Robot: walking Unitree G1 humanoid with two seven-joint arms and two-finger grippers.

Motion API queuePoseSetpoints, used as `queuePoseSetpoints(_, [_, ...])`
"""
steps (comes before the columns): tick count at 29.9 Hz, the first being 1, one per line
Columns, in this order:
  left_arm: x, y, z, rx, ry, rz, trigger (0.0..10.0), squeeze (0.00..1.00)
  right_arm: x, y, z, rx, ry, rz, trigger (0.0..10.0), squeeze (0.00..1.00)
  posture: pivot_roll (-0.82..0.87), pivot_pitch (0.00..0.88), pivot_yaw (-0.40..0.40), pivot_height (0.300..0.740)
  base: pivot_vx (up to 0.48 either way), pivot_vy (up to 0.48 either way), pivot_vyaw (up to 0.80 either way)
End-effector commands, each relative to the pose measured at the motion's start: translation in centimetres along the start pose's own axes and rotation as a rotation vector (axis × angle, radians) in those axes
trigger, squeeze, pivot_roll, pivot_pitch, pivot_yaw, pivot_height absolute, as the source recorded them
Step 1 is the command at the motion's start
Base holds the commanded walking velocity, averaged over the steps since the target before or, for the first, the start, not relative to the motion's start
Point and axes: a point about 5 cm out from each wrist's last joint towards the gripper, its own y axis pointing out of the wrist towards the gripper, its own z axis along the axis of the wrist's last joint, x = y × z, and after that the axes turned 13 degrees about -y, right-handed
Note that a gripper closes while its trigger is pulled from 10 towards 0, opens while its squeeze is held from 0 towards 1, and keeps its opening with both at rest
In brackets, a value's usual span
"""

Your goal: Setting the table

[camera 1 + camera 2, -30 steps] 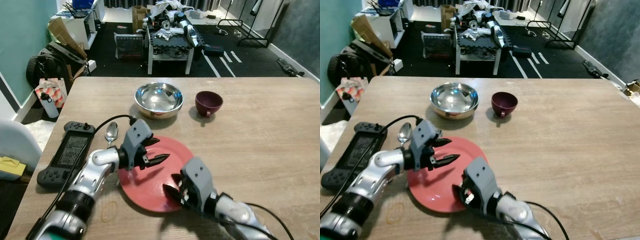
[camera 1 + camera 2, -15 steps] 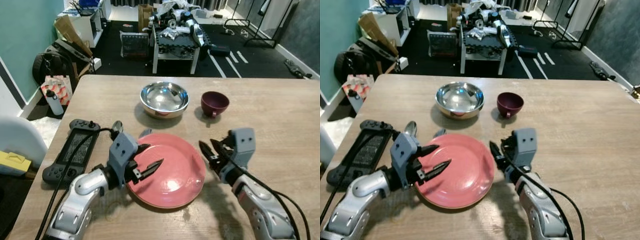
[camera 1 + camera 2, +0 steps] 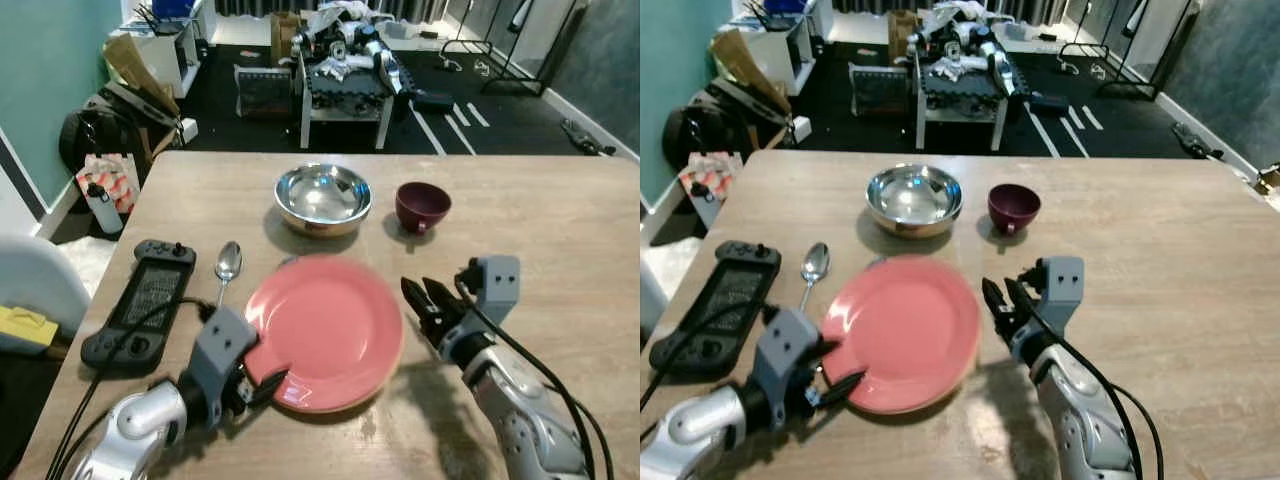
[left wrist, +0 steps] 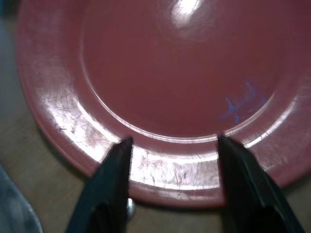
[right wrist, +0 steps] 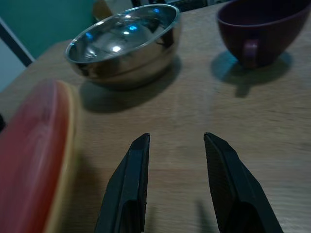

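A red plate (image 3: 325,325) lies on the wooden table (image 3: 540,220) in front of me. My left gripper (image 3: 265,385) is at the plate's near-left rim, open; the left wrist view has its two fingertips (image 4: 124,145) spread over that rim (image 4: 170,170). My right gripper (image 3: 418,295) hovers just right of the plate, open and holding nothing, pointing toward the steel bowl (image 5: 124,43) and the maroon cup (image 5: 260,29). A spoon (image 3: 227,265) lies left of the plate.
The steel bowl (image 3: 322,195) and the maroon cup (image 3: 422,205) stand behind the plate. A black game controller (image 3: 140,300) lies at the table's left edge. Beyond the table are a low rack, bags and clutter on a dark floor.
My left gripper has drawn back from over the plate to its near-left rim. My right gripper went from the plate's near edge to its right side and has stayed there, open.
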Motion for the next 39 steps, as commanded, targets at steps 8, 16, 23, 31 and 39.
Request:
queuePoseSetpoints(8, [-0.8, 0.0, -2.6, -0.093, -0.21, 0.046, 10.0, 0.0, -1.8, 0.4, 0.3, 0.016, 0.073, 0.049, 10.0, 0.0, 0.11, 0.155, 0.029, 0.74, 0.0, 0.0, 0.0])
queuePoseSetpoints(16, [-0.8, 0.0, -2.5, -0.105, -0.203, 0.048, 10.0, 0.0, -2.5, 0.4, 1.9, 0.051, 0.203, 0.1, 10.0, 0.0, 0.11, 0.157, 0.032, 0.74, 0.0, 0.0, 0.0])
queuePoseSetpoints(23, [-0.8, 0.0, -2.5, -0.113, -0.208, 0.05, 10.0, 0.0, -1.7, 0.3, 2.0, 0.003, 0.296, 0.106, 10.0, 0.0, 0.11, 0.157, 0.032, 0.74, 0.0, 0.0, 0.0])
queuePoseSetpoints(31, [-0.9, 0.1, -2.6, -0.122, -0.209, 0.056, 10.0, 0.0, -1.9, -0.3, 1.4, -0.085, 0.413, 0.165, 10.0, 0.0, 0.11, 0.152, 0.032, 0.74, 0.0, 0.0, 0.0])
queuePoseSetpoints(39, [-0.9, 0.0, -2.6, -0.123, -0.21, 0.056, 10.0, 0.0, -2.2, -0.7, 1.7, -0.084, 0.44, 0.222, 10.0, 0.0, 0.11, 0.144, 0.033, 0.74, 0.0, 0.0, 0.0])
